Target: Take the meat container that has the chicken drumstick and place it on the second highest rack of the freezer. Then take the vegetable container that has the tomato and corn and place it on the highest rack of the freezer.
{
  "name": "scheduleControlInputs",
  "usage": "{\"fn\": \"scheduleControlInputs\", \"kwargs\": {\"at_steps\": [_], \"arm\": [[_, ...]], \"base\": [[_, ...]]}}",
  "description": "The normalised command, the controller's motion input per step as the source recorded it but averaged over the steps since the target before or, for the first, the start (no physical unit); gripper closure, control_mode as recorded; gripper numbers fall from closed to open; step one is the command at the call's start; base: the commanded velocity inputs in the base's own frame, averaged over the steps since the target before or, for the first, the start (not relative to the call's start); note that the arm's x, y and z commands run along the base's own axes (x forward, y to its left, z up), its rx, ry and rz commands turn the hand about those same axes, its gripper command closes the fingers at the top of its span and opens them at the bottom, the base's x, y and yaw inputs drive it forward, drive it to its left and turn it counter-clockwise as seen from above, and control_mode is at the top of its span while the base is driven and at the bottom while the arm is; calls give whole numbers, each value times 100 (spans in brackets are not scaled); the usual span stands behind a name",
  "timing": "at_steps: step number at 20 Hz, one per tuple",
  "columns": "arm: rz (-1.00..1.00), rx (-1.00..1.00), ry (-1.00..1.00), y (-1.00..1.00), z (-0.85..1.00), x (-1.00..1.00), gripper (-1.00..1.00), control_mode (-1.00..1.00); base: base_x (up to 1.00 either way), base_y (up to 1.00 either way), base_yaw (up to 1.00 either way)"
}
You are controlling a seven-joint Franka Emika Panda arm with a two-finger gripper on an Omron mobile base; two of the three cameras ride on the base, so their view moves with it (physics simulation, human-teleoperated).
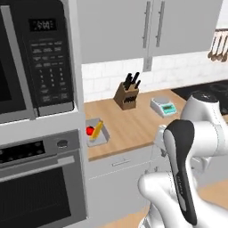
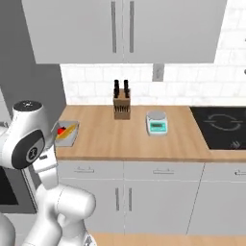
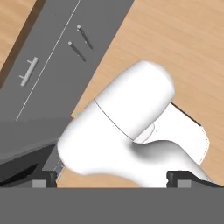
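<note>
A shallow grey vegetable tray [image 1: 98,132] holding 1 red tomato [image 1: 90,131] and 1 yellow corn cob [image 1: 97,129] sits left of the wooden knife block [image 1: 127,95]; likely light, rigid, best gripped by its rim, with the gripper [image 3: 112,177] wide open, holding nothing.

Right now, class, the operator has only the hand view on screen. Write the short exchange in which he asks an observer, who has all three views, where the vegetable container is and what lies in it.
Operator: Where is the vegetable container?
Observer: The vegetable container sits on the counter at its left end, right beside the tall unit that holds the oven.
Operator: What lies in it?
Observer: The tomato lies at its left side, with the corn aslant next to it.
</note>
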Motion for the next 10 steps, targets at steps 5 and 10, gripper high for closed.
{"fn": "scheduleControlInputs", "kwargs": {"at_steps": [5,10], "arm": [[0,0,0,0,0,0,-100,100],[0,0,0,0,0,0,-100,100]], "base": [[76,-25,43],[36,-12,46]]}}
